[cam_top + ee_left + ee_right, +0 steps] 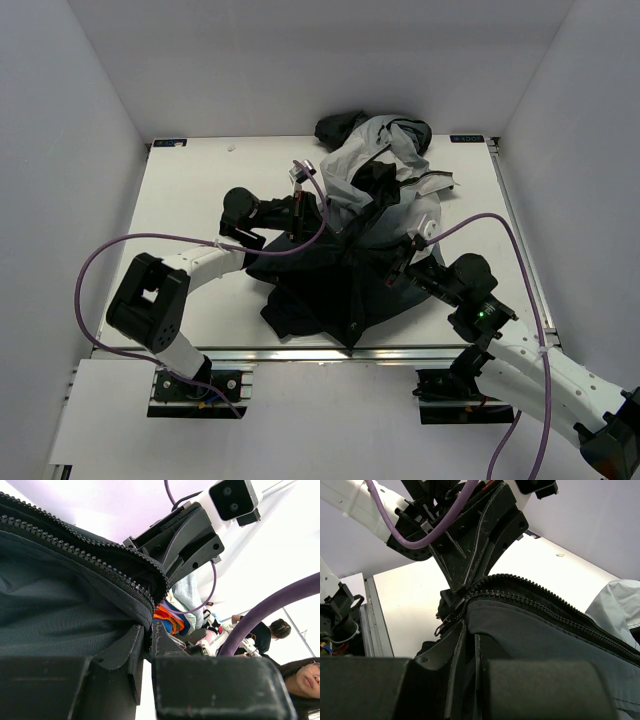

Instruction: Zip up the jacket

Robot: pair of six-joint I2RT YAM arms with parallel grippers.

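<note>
The jacket point(360, 240) lies bunched in the middle of the table, light grey at the back and dark charcoal at the front. My left gripper point(303, 213) is shut on its dark edge at the left. In the left wrist view the gripper point(148, 635) pinches the fabric right beside the open zipper teeth point(100, 562). My right gripper point(398, 267) is shut on the dark fabric at the right. In the right wrist view the gripper point(470, 635) clamps the zipper edge at the end of the opening. The slider pull point(441, 625) hangs just left of my jaws, under the left gripper.
The white table point(190, 200) has walls on three sides and a metal rail point(300, 352) along the front edge. Purple cables point(120, 245) loop beside both arms. The jacket's dark hem reaches nearly to the front edge.
</note>
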